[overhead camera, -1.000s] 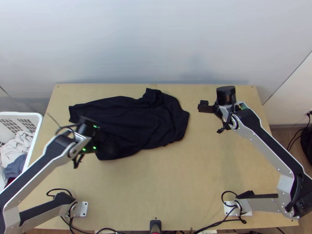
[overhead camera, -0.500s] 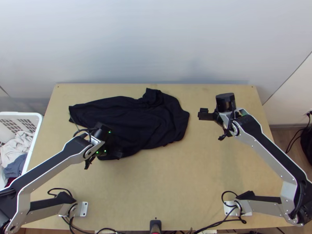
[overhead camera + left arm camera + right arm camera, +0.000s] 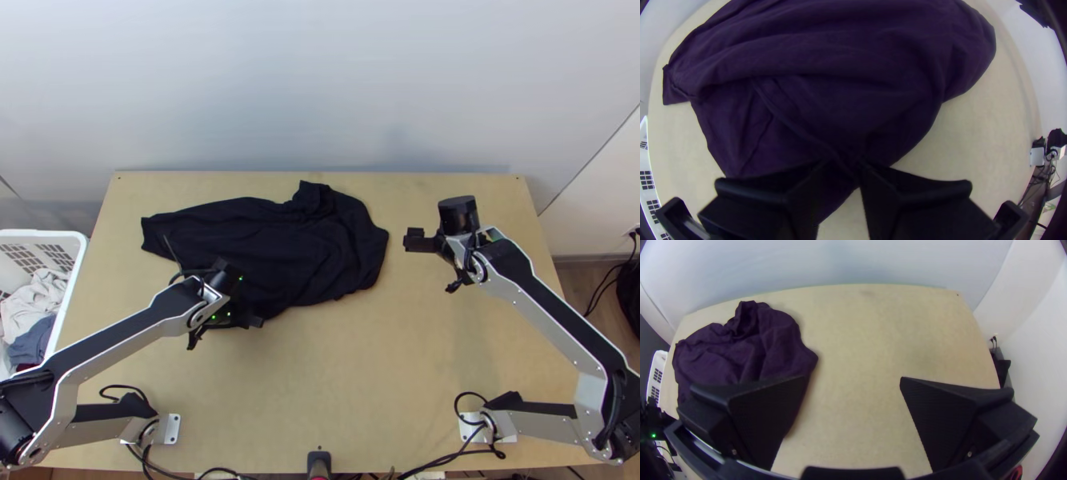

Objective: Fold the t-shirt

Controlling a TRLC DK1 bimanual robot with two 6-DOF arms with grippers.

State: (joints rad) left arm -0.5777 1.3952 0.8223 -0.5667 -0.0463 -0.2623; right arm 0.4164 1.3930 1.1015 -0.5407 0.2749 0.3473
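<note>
The dark t-shirt [image 3: 296, 248] lies bunched and wrinkled on the table's left and middle, with uneven folds. In the top view my left gripper [image 3: 240, 318] is low at the shirt's near edge. The left wrist view has the left gripper [image 3: 843, 165] over the shirt [image 3: 827, 89], its fingers a narrow gap apart, with cloth and table visible between them. My right gripper [image 3: 432, 242] is above the table, right of the shirt and apart from it. Seen from its own wrist, the right gripper [image 3: 851, 381] is wide open with nothing between its fingers.
A white basket [image 3: 78, 240] of laundry [image 3: 36, 304] stands beyond the table's left edge. The wooden table [image 3: 344, 384] is bare in front of the shirt. A pale wall [image 3: 320, 88] rises behind it. Cables run along the near edge.
My left gripper has moved right along the shirt's near side. The right arm has shifted slightly nearer the table's front. The visible parts of the shirt look unchanged.
</note>
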